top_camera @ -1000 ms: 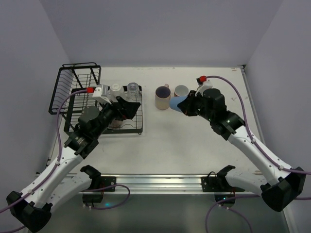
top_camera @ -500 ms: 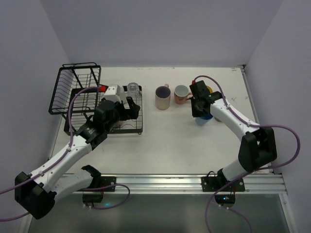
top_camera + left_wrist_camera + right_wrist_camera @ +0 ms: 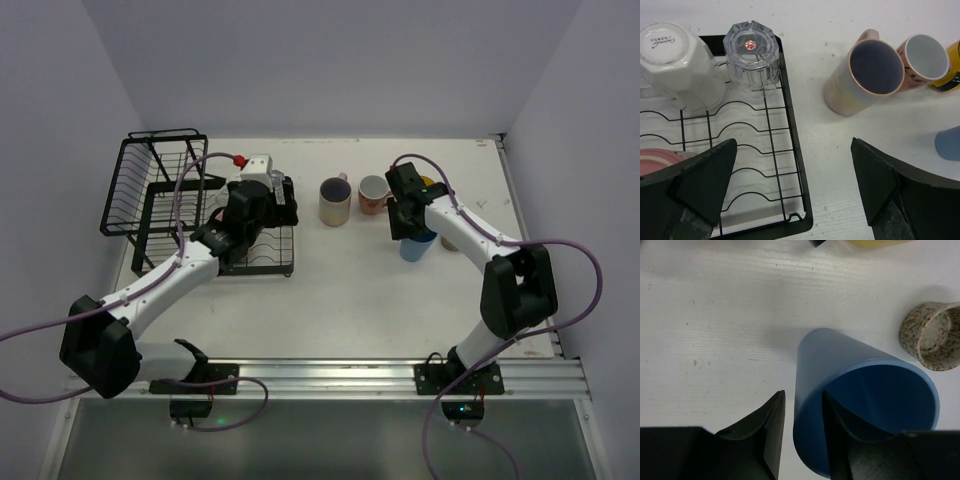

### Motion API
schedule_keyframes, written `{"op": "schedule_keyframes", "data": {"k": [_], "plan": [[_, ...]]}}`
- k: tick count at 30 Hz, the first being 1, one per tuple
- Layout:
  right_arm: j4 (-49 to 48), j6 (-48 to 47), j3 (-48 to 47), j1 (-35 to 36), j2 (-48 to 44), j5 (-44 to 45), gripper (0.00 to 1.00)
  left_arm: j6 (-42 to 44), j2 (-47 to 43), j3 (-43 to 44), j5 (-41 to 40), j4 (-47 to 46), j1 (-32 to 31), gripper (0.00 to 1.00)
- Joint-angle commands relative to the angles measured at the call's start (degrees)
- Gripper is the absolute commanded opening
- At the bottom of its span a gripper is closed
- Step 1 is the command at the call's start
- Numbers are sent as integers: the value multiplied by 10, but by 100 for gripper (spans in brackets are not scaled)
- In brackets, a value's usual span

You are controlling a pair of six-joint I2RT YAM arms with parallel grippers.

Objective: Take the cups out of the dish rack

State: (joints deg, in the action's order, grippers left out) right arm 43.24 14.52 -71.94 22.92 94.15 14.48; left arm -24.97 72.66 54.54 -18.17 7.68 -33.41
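R gripper [image 3: 803, 402] is set astride the rim of the blue cup [image 3: 860, 390]: one finger inside, one outside. Jaws are only part-open, and a sliver of table [image 3: 715, 315] is seen between the outer finger and the wall, so the cup isn't judged clamped. The blue cup is stood upright, mouth up, off the rack, near the speckled cup [image 3: 932, 335]. It's grouped w/ the other unloaded ones, prob. to keep the drop zone compact.

L gripper [image 3: 794, 150] is held wide open w/ nothing in it, over the tray edge of the dish rack [image 3: 791, 115]. Left on the tray: clear glass [image 3: 751, 52], white cup [image 3: 675, 65] (both upside down, as for draining) and a pink cup [image 3: 660, 160] at the view's lower-left edge. The wide jaws are judged as prep for the next pick. Beige cup [image 3: 865, 77] and pink mug [image 3: 922, 60] are parked on the table just right of the rack.
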Motion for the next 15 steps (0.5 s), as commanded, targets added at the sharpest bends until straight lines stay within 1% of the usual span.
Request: {"op": "schedule_keyframes", "data": {"k": [1, 2, 5, 6, 8, 9, 11, 15], "plan": [[5, -17, -23, -5, -26, 1, 39, 19, 26, 47, -44, -36, -2, 100], [4, -16, -22, -5, -33, 1, 41, 21, 33, 55, -49, -37, -1, 100], [2, -14, -17, -4, -72, -2, 54, 27, 66, 86, -70, -41, 1, 100], [0, -14, -16, -5, -97, -3, 64, 30, 86, 103, -82, -42, 2, 100], [-4, -10, -12, -5, -123, -16, 72, 33, 107, 116, -96, -51, 7, 100], [-6, -9, -9, -5, -151, -17, 78, 37, 131, 132, -104, -51, 10, 100], [-14, -6, 2, -5, -178, -25, 81, 38, 157, 148, -109, -50, 25, 100], [-37, 4, 30, -5, -250, -33, 80, 41, 224, 183, -110, -53, 48, 98]]}}
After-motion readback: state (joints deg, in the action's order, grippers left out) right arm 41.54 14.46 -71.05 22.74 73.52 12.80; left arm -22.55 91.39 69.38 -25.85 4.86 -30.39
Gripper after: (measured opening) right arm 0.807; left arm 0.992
